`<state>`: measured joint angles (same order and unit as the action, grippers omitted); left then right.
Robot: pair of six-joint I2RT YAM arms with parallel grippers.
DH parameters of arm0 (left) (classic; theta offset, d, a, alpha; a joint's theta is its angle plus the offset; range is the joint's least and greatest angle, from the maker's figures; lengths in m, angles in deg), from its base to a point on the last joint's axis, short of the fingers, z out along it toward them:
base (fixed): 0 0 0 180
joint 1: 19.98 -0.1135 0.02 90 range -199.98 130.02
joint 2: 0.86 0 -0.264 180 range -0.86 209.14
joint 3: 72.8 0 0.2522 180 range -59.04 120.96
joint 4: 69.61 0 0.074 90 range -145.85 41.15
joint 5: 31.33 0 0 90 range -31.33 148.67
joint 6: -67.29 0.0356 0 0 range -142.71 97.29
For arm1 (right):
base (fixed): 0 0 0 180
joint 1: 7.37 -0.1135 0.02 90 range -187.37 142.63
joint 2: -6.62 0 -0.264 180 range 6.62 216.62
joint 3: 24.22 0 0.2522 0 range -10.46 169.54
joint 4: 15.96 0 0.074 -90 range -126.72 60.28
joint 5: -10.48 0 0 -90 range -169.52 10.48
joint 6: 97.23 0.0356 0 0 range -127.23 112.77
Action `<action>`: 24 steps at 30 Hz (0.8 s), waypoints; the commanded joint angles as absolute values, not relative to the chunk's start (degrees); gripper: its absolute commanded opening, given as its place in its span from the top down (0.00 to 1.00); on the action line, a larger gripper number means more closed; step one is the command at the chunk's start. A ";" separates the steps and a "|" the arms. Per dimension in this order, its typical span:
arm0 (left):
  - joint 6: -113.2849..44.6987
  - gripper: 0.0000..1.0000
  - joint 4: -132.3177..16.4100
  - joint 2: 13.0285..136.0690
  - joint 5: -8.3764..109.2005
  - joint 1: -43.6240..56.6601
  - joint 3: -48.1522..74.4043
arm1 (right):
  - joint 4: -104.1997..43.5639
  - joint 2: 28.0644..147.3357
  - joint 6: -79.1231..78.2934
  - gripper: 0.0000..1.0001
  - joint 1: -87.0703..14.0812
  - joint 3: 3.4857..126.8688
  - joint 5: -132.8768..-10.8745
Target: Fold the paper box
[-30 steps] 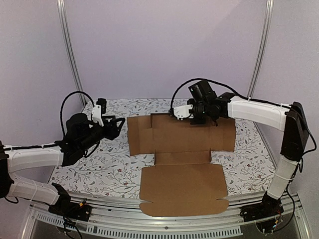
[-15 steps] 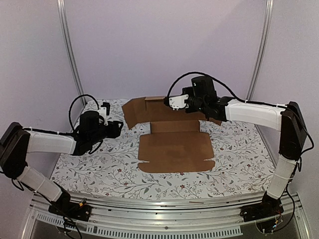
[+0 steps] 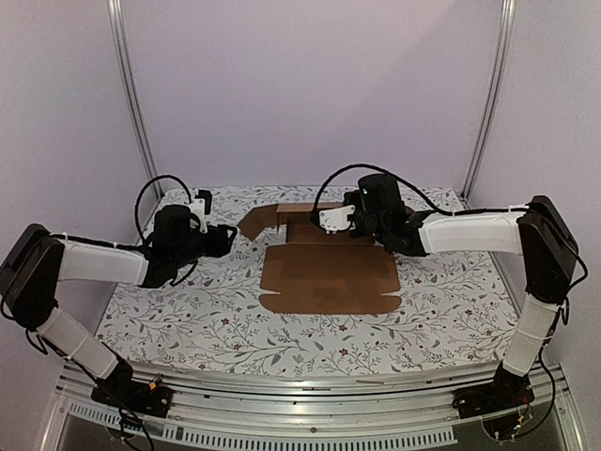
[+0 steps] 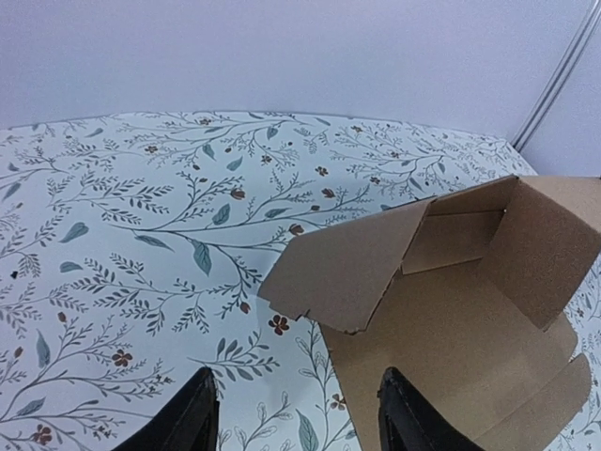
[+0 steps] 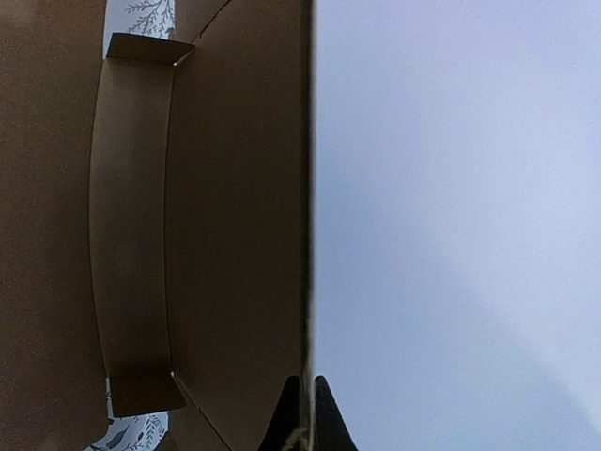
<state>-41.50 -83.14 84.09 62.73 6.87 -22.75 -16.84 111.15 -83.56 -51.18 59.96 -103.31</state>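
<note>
Top view: paper box (image 3: 329, 277) sits mid-table (image 3: 188, 319), base flat, rear wall raised. Right gripper (image 3: 331, 218) is at that wall's top edge. Left gripper (image 3: 223, 240) hangs just beside the left side flap, not touching.

Left wrist: jaws spread, nothing btwn them. The angled side flap (image 4: 347, 272) is near but untouched.

Right wrist: fingertips (image 5: 324, 423) clenched on the thin edge of the rear wall.

Handling, prob.: light, stiff corrugated board that bends only at scored creases, w/ edges that crush if pinched hard. Best hold is a flap's free edge, mid-span, away from creases.
</note>
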 commanded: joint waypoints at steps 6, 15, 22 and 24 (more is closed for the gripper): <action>-41.45 0.42 -81.73 89.20 63.17 0.62 -14.90 | -19.48 117.11 -82.19 1.00 -47.09 64.71 -102.69; -42.31 0.43 -72.49 103.27 55.69 -4.92 3.65 | -28.62 120.19 -79.59 1.00 -41.29 70.70 -91.69; -32.61 0.48 -58.38 123.82 42.48 -3.84 32.51 | -32.48 122.96 -80.57 1.00 -40.70 74.02 -88.05; -29.79 0.48 -56.80 126.94 38.71 -3.05 36.93 | -34.12 123.73 -80.65 1.00 -40.32 75.11 -86.72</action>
<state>-36.95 -65.81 121.99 48.39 -4.47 29.18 -24.95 119.96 -80.46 -40.62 73.99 -92.07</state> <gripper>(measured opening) 0.524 0.015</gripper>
